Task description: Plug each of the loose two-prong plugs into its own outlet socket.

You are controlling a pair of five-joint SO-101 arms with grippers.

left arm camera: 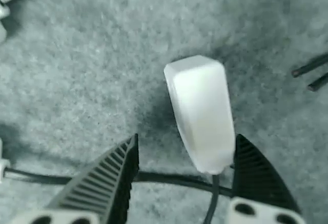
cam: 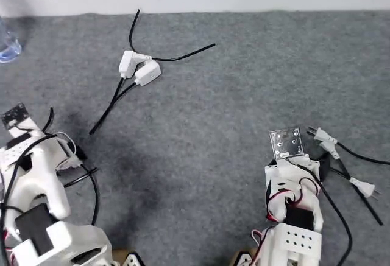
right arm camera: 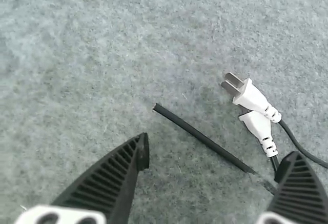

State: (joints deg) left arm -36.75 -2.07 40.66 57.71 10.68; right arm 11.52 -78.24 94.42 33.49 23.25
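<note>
Between the open fingers of my left gripper (left arm camera: 187, 142) lies a white outlet socket (left arm camera: 200, 111) on the grey carpet, close to one finger (left arm camera: 256, 167); its black cable runs under the jaws. Two more white sockets (cam: 128, 64) (cam: 147, 72) lie side by side at the back of the carpet, apart from my left arm (cam: 36, 175). My right gripper (right arm camera: 219, 149) stands open over carpet with a black cable on it. Just beyond it lie two white two-prong plugs (right arm camera: 246, 93) (right arm camera: 259, 129). A third plug (cam: 364, 187) lies to the right of my right arm (cam: 292, 199).
A loose black cable end (right arm camera: 202, 137) lies between the right gripper's fingers. Black cables (cam: 177, 56) trail from the far sockets. A clear plastic object (cam: 7, 44) sits at the far left edge. A pale wall borders the back.
</note>
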